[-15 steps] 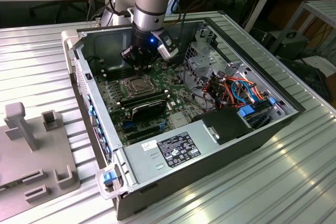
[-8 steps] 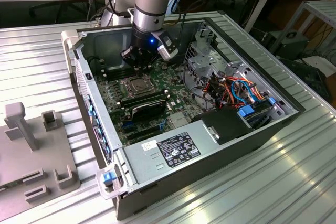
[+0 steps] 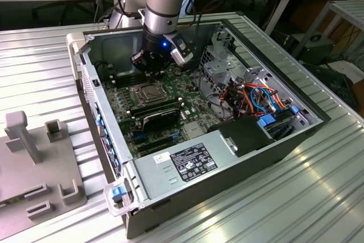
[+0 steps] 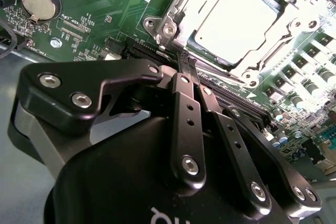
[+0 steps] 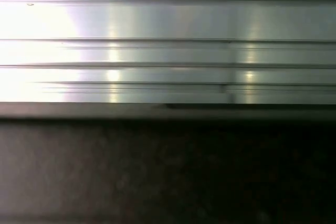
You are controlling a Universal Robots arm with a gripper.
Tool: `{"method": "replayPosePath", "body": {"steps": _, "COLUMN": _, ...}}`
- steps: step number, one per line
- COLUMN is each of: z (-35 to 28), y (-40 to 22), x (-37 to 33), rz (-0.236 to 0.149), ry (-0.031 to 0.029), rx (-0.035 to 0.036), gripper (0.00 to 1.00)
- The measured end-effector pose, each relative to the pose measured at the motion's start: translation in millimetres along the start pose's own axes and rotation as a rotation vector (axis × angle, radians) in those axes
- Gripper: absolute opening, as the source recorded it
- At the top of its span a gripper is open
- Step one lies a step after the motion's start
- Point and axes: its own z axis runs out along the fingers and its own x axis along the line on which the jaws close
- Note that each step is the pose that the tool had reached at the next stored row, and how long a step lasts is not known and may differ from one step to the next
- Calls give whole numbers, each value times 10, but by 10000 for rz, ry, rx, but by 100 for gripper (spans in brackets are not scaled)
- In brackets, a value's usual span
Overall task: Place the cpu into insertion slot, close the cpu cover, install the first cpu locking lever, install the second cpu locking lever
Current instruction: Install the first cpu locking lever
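In the second wrist view the black two-fingered gripper (image 4: 186,62) has its fingers drawn almost together, with nothing discernible between them. Its bulky body hides the green circuit board (image 4: 105,3) beneath. The tips sit just beside a corner of the flat square silvery cpu (image 4: 239,22), its top washed out by glare. The thin silver cpu cover (image 4: 181,3) lies down around it. The levers' state is hard to make out. In the exterior view the grey arm (image 3: 162,4) descends steeply into the open black computer case (image 3: 85,83), near the square insertion slot (image 3: 147,91).
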Motion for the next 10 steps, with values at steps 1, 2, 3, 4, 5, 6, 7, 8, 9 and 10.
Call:
{"method": "replayPosePath", "body": {"steps": 1, "z": 0, "y": 0, "x": 0, "rz": 0, "ry": -1, "rx": -1, "gripper": 11}}
{"method": "replayPosePath", "body": {"steps": 2, "z": 0, "y": 0, "x": 0, "rz": 0, "ry": -1, "rx": 0, "gripper": 11}}
{"method": "replayPosePath", "body": {"steps": 3, "z": -1, "y": 0, "x": 0, "rz": 1, "ry": -1, "rx": 1, "gripper": 11}}
{"method": "replayPosePath", "body": {"steps": 4, "z": -2, "y": -1, "x": 1, "rz": 1, "ry": 0, "rx": 2, "gripper": 11}}
{"method": "replayPosePath", "body": {"steps": 5, "z": -2, "y": -5, "x": 1, "rz": 1, "ry": 0, "rx": 3, "gripper": 11}}
{"method": "replayPosePath", "body": {"steps": 6, "z": -2, "y": -8, "x": 0, "rz": 0, "ry": 0, "rx": 2, "gripper": 11}}
{"method": "replayPosePath", "body": {"steps": 7, "z": -2, "y": -11, "x": 0, "rz": 1, "ry": 1, "rx": 1, "gripper": 11}}
{"method": "replayPosePath", "body": {"steps": 8, "z": -2, "y": -16, "x": 1, "rz": 1, "ry": 1, "rx": 1, "gripper": 11}}
{"method": "replayPosePath", "body": {"steps": 9, "z": -2, "y": -18, "x": 1, "rz": 1, "ry": 1, "rx": 1, "gripper": 11}}
{"method": "replayPosePath", "body": {"steps": 10, "z": -2, "y": -20, "x": 1, "rz": 2, "ry": 0, "rx": 1, "gripper": 11}}
